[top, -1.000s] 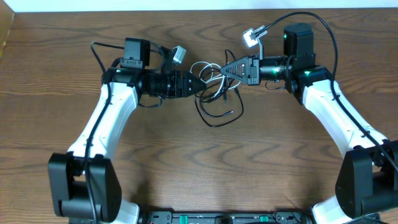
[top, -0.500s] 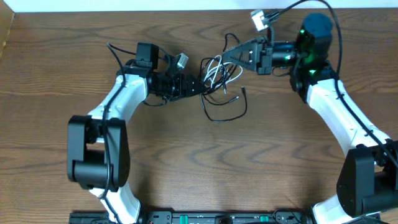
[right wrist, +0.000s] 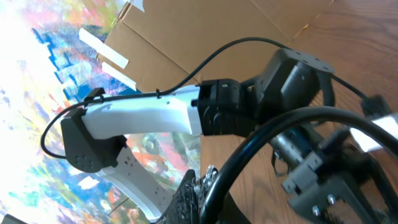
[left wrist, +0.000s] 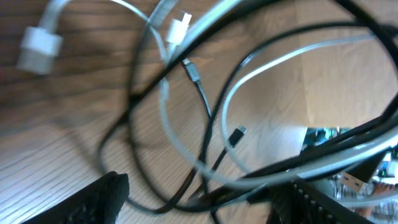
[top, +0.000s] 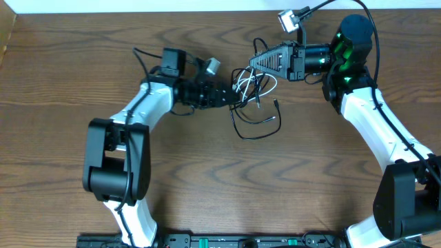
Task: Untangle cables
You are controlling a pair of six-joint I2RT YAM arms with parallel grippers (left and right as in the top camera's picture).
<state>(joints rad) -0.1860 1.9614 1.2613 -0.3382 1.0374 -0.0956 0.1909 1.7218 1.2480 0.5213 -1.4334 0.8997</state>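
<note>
The cables are a loose tangle hanging above the wooden table between my two grippers. White loops (top: 249,81) lie on top and a black loop (top: 256,127) trails toward me. My left gripper (top: 233,98) points right into the tangle. In the left wrist view its fingers (left wrist: 208,205) are wide apart, with a white cable (left wrist: 267,62), black cables (left wrist: 205,106) and a white plug (left wrist: 38,46) lying between and ahead of them. My right gripper (top: 256,62) is raised at the tangle's far side. In the right wrist view it (right wrist: 208,193) is shut on a black cable (right wrist: 292,118) arching up from the jaws.
The table's far edge (top: 207,12) runs close behind both grippers. A cardboard box corner (top: 5,38) sits at the far left. In the right wrist view my left arm (right wrist: 143,118) stretches across, with cardboard (right wrist: 205,31) behind it.
My left arm swung right and its gripper pushed further into the tangle. My right gripper rose and moved toward the far edge with the black cable. The cable bundle shifted right.
</note>
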